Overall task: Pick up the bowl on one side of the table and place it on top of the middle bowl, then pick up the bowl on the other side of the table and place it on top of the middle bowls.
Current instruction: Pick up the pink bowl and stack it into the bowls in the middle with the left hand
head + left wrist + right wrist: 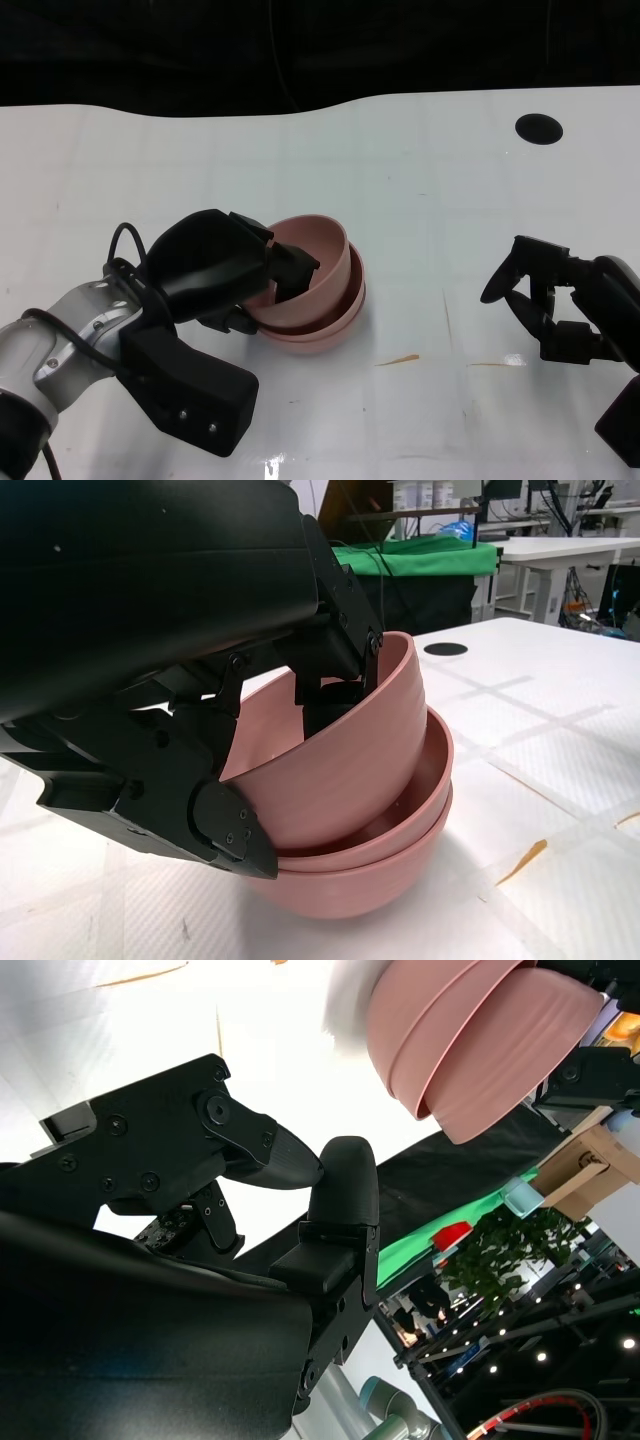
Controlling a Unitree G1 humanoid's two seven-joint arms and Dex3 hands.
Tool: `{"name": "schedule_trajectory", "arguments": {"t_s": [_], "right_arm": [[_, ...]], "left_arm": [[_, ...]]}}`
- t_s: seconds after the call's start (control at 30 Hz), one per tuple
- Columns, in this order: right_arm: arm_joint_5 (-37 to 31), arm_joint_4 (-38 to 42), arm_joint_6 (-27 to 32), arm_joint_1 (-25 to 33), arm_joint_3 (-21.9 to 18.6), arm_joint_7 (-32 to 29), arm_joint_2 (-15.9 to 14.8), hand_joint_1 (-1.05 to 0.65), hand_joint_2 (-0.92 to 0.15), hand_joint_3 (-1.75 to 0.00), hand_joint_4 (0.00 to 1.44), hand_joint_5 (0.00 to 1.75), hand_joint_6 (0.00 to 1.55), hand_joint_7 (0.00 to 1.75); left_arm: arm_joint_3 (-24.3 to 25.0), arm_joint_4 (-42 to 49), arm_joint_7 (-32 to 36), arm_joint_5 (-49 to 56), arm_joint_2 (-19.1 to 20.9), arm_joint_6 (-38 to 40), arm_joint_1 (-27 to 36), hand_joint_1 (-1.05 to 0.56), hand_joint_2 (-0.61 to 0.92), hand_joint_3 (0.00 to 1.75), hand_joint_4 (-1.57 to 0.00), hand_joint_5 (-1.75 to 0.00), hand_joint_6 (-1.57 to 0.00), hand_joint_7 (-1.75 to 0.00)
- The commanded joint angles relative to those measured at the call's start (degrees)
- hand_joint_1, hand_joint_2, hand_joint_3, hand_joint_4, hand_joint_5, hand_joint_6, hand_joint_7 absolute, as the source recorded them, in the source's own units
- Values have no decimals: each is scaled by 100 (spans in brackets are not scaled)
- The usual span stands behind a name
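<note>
A stack of pink bowls point(330, 325) sits near the table's middle. The top pink bowl point(312, 270) is tilted, its right rim raised, and my left hand point(215, 265) grips the lower rim with fingers inside and outside. The left wrist view shows the tilted bowl point(340, 770) resting inside two nested bowls point(370, 880), with my fingers point(330, 680) over its rim. My right hand point(555, 295) hovers at the right, apart from the bowls, fingers closed and holding nothing. In the right wrist view the bowls point(470, 1050) lie beyond my right hand's fingers point(340, 1200).
The white table point(420, 180) has a black round hole point(538, 128) at the far right. Small orange marks point(397, 360) lie on the surface between the stack and my right hand. The table's far edge meets a dark background.
</note>
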Motion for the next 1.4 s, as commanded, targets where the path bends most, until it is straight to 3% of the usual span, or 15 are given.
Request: {"name": "schedule_trajectory", "arguments": {"t_s": [0.03,0.13,0.4,0.7,1.17,1.27,1.33,1.4], "right_arm": [[42,59,-44,-41,-35,-27,-112,-26,-83,-76,79,175,67,151],[27,42,-21,-37,-32,-35,-114,-27,-83,-76,79,175,67,152],[30,34,-33,-23,-28,-29,-111,-27,-84,-75,79,175,66,152],[26,59,-25,-37,-36,-49,-114,-28,-84,-74,79,175,66,152],[28,111,-39,-61,-21,-38,-115,-28,-85,-73,79,175,66,152],[43,118,-48,-64,-26,-28,-115,-28,-85,-73,79,175,66,153],[34,122,-59,-64,-27,-45,-114,-28,-85,-73,79,175,66,152],[24,126,-54,-70,-26,-55,-117,-28,-85,-73,79,175,66,152]], "left_arm": [[-64,169,160,47,1,-17,-132,-2,88,1,-77,-175,-75,-150],[-132,325,328,99,-31,-59,-196,-2,89,1,-79,-172,-77,-145],[-257,510,489,132,-68,-81,-274,-2,90,1,-75,-175,-66,-162],[-321,388,468,168,-31,-112,-280,-6,90,1,-79,-173,-75,-147],[-372,298,503,202,34,-128,-242,-5,87,0,-75,-175,-77,-139],[-362,299,569,255,46,-125,-240,-9,86,0,-83,-151,-94,-99],[-345,332,642,258,36,-155,-231,-13,86,0,-91,-125,-108,-64],[-342,439,853,270,12,-259,-240,-16,85,0,-98,-108,-116,-45]]}}
